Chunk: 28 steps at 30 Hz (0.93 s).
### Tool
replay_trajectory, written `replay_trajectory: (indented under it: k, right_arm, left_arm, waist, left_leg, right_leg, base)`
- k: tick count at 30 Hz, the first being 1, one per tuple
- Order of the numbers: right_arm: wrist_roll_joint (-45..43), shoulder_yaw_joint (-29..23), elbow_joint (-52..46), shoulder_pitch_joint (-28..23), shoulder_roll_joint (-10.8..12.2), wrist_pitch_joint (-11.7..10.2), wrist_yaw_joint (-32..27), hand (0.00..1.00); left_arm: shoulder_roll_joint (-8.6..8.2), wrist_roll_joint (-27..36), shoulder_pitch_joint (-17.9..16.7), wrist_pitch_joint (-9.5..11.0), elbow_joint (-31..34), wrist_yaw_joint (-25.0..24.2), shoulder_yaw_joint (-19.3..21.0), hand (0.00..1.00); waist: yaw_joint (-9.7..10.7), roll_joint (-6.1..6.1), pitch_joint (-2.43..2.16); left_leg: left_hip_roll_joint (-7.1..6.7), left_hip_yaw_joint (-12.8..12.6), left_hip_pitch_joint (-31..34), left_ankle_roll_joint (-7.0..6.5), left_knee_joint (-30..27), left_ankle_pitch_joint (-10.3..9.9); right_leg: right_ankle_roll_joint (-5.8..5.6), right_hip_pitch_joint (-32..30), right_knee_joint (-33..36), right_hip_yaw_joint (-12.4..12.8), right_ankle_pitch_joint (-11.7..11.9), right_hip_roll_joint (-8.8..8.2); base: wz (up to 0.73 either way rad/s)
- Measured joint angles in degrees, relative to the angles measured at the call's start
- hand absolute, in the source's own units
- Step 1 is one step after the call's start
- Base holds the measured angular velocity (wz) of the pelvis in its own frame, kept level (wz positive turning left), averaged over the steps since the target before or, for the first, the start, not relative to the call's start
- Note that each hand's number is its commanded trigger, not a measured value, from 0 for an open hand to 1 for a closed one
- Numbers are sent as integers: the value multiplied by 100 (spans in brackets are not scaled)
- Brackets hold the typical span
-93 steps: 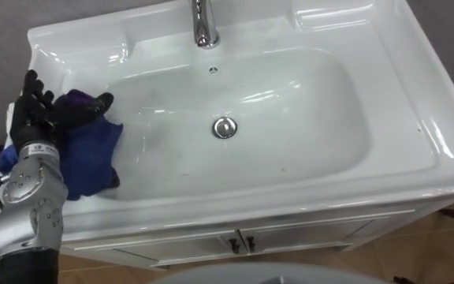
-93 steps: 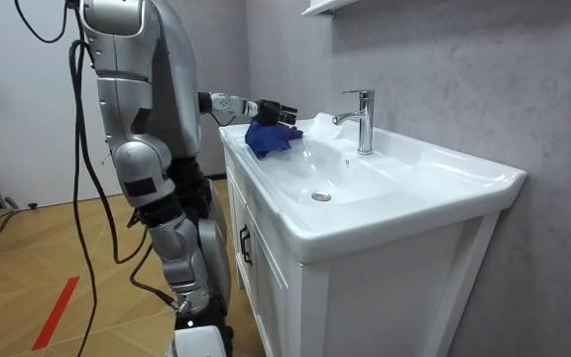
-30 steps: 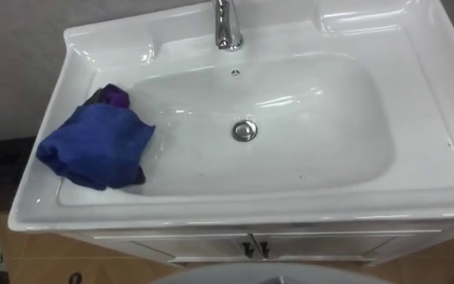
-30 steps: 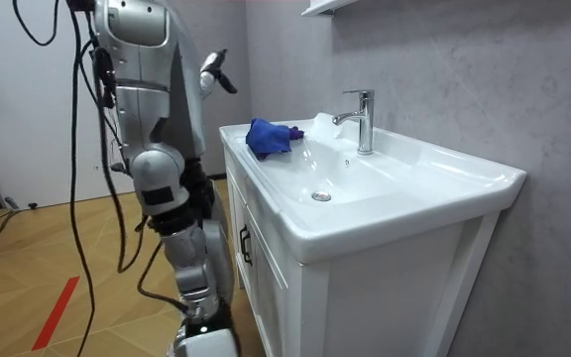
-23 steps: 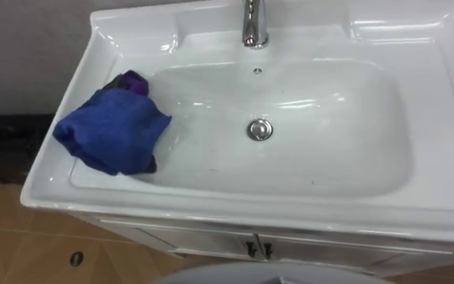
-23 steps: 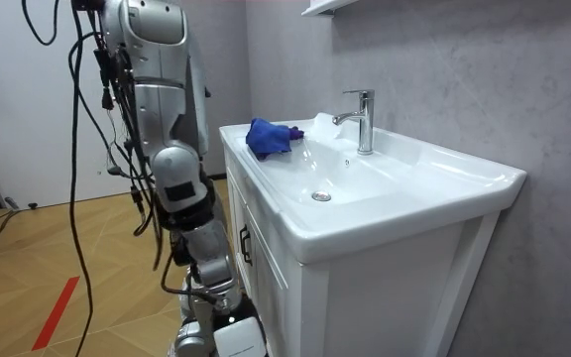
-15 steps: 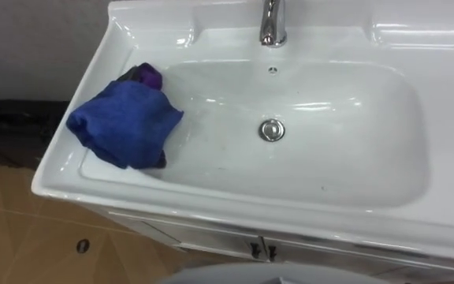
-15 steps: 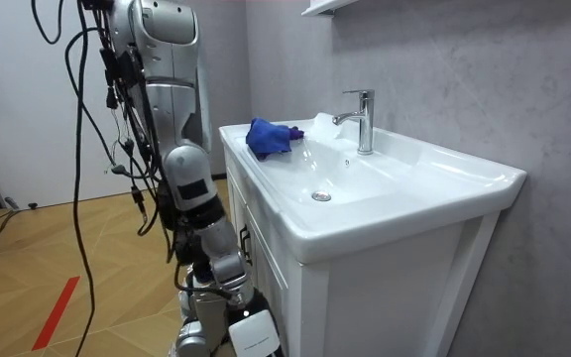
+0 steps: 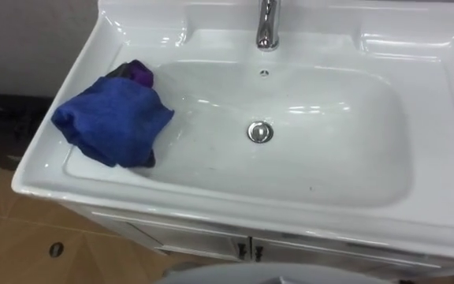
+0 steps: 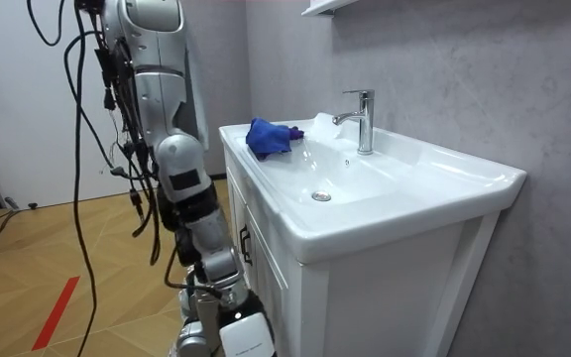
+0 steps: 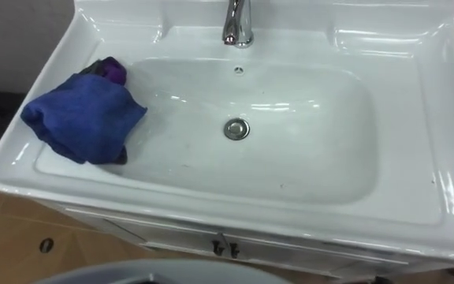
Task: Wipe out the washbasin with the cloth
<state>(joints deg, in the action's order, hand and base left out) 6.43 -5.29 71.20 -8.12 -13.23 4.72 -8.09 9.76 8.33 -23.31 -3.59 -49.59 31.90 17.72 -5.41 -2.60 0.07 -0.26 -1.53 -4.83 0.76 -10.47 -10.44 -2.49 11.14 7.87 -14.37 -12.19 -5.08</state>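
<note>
A crumpled blue cloth with a purple patch at its far end lies on the left rim of the white basin, drooping over the bowl's left slope. It shows as well in the right eye view as the cloth, and in the room view as the cloth on the basin's far left corner. Nothing touches it. The bowl holds a round chrome drain. In the room view I stand close to the cabinet front at the basin's cloth end.
A chrome tap rises at the back middle of the basin, above a small overflow hole. Below the rim are white cabinet doors with two small dark handles. Wooden floor lies to the left, a grey wall behind.
My left hand, which held the cloth 3.1 s ago, has let go and drawn away. The cloth stays put. Since then my body has turned by the cabinet and the eye views have shifted.
</note>
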Motion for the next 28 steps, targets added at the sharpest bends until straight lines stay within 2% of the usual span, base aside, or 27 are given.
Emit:
replay_trajectory:
  k: [6,10,12,16,22,24,28]
  right_arm:
    - [-30,4,155,-117,1,5,-4,0]
    - [-251,7,276,-98,56,33,-2,0]
    - [-275,23,329,-126,92,38,15,0]
    - [-290,45,386,-152,200,110,140,0]
    - [-452,202,433,-84,274,290,337,0]
    - [-452,254,464,-75,295,301,351,0]
    - [-506,407,462,-20,355,484,402,0]
  left_arm:
    - [-64,-264,47,4,-542,-294,-216,0]
    - [-216,-591,75,-11,-846,-582,-233,0]
    - [-241,-692,111,-30,-991,-752,-343,0]
    - [-260,-1042,281,-182,-1229,-1176,-494,0]
    - [-262,-1181,541,-356,-1238,-1721,-1007,0]
    - [-263,-1181,584,-383,-1241,-1835,-1114,0]
    - [-279,-1181,704,-562,-1246,-2120,-1241,0]
  waist:
    - [132,29,-2]
    - [215,109,-11]
    - [254,132,-3]
    - [348,242,10]
    - [468,253,4]
    - [512,263,4]
    - [516,297,7]
  left_leg:
    - [23,-140,-141,0,89,-1]
    - [39,-277,-181,-5,111,-18]
    - [40,-303,-193,-10,91,-38]
    - [42,-314,-187,-12,90,-41]
    - [45,-345,-206,-16,79,-55]
    - [45,-355,-237,-15,84,-58]
    - [54,-415,-262,-15,91,-80]
  right_leg:
    - [-9,-5,78,135,-19,-3]
    - [-11,-13,84,232,-22,-5]
    - [-11,-4,82,266,-22,-4]
    - [-12,-13,80,298,-23,0]
    - [-13,-17,91,325,-24,-2]
    - [-15,-18,93,333,-25,-3]
    - [-18,-26,85,395,-27,2]
  base:
    - [-12]
    - [-15]
    - [-9]
    - [-1]
    - [-2]
    - [-5]
    - [-8]
